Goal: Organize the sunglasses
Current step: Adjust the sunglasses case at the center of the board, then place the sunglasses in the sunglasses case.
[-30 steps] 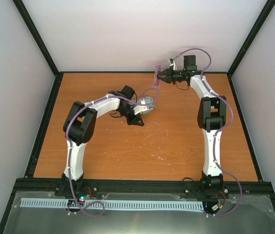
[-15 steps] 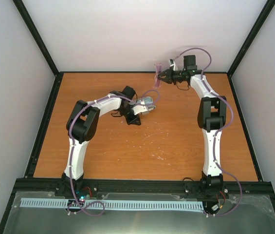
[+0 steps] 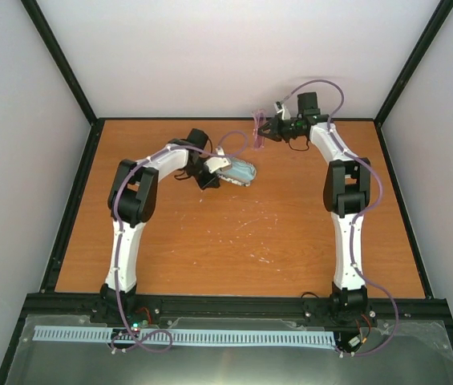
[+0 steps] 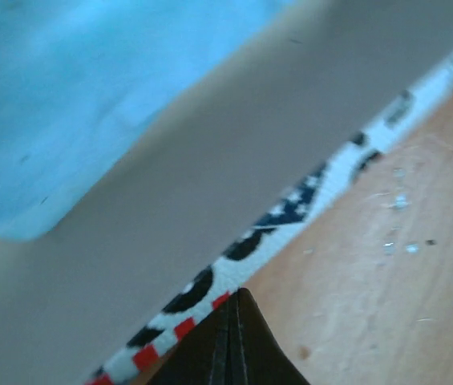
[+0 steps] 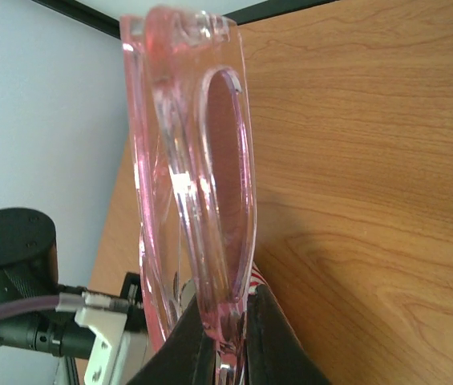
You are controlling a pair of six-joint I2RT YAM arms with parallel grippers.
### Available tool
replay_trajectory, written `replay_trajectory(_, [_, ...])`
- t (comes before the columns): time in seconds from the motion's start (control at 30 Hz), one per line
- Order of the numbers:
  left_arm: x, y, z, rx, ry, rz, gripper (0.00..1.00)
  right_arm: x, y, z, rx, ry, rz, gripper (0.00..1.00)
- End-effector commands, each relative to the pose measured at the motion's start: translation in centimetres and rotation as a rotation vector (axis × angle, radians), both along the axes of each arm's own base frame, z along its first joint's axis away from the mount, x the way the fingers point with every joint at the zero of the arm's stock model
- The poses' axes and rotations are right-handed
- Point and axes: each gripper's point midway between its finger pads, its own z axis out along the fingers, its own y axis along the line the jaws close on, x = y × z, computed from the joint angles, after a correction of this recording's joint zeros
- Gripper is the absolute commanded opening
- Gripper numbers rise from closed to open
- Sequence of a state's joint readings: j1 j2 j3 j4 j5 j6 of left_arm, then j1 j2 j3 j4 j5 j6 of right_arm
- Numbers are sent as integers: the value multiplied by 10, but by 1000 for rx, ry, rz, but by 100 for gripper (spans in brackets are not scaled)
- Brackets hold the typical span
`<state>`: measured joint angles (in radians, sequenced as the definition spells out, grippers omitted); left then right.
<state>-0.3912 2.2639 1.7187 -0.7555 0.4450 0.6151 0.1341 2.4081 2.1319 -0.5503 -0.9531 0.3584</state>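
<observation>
A sunglasses case (image 3: pixel 236 170) with a blue lining lies open on the table, left of centre at the back. In the left wrist view its blue inside (image 4: pixel 90 88), grey wall and star-and-stripe edge (image 4: pixel 290 212) fill the frame. My left gripper (image 3: pixel 210 175) is shut, and its fingertips (image 4: pixel 236 321) touch the case's patterned edge with nothing between them. My right gripper (image 3: pixel 273 128) is shut on pink translucent sunglasses (image 3: pixel 259 126) and holds them in the air just beyond the case. The folded frame (image 5: pixel 198 176) stands upright between its fingers (image 5: pixel 270 337).
The orange wooden table (image 3: pixel 290 233) has a black frame and white walls around it. The back edge (image 3: pixel 170 120) lies close behind both grippers. Small white specks (image 3: pixel 250 224) lie mid-table.
My left arm has swung left and back, and the case now lies open just right of its gripper. My right gripper has stayed nearly in place with the sunglasses.
</observation>
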Motion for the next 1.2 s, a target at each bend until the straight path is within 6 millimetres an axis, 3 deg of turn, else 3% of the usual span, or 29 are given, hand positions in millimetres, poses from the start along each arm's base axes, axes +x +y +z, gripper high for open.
replay_trajectory(0.0, [24,9,2,25,-53,37,1,7,14,-5,-28,-36,5,3])
replay_trajectory(0.07, [31,11,3,26,-71,47,1,8,17,-14,-34,-22,-1,3])
replay_trajectory(0.2, [45,12,5,27,-111,57,1,12,24,-14,-33,-26,6,3])
replay_trajectory(0.37, [67,8,9,20,-156,65,1,0,32,-21,-52,-7,51,3])
replay_trajectory(0.57, [84,6,12,22,-207,54,3,-12,30,-13,-81,-25,81,3])
replay_trajectory(0.8, [100,6,22,15,-258,72,10,-39,43,6,-22,25,152,3])
replay_trajectory(1.0, [104,2,37,-19,-287,88,12,-74,66,5,-8,129,212,3])
replay_trajectory(1.17, [106,-1,46,-43,-302,89,12,-86,77,-6,-51,238,180,3])
